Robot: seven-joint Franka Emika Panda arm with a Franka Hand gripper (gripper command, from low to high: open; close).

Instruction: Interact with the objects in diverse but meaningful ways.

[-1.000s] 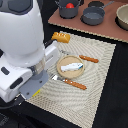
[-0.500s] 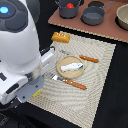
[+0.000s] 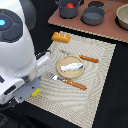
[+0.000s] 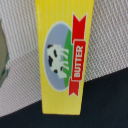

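The yellow butter box (image 4: 62,55), with a red ribbon and a cow picture, fills the wrist view and lies across the edge of the woven mat (image 4: 107,35). In the exterior view only a yellow corner of the box (image 3: 35,92) shows under the arm. The gripper's fingers are visible below the white arm body (image 3: 20,55). The bread loaf (image 3: 60,37) lies at the mat's far corner. The white-and-blue fish (image 3: 72,65) rests on the tan plate (image 3: 61,70). The red tomato (image 3: 70,6) sits inside a grey pot (image 3: 68,11).
A wooden-handled knife (image 3: 70,82) and fork (image 3: 84,58) flank the plate on the beige mat (image 3: 95,80). Another grey pot (image 3: 94,16) and a bowl (image 3: 122,17) stand on the brown board at the back. Black table surrounds the mat.
The arm has shifted slightly lower and toward the exterior view's left over the box. The foods, plate and cutlery have not moved.
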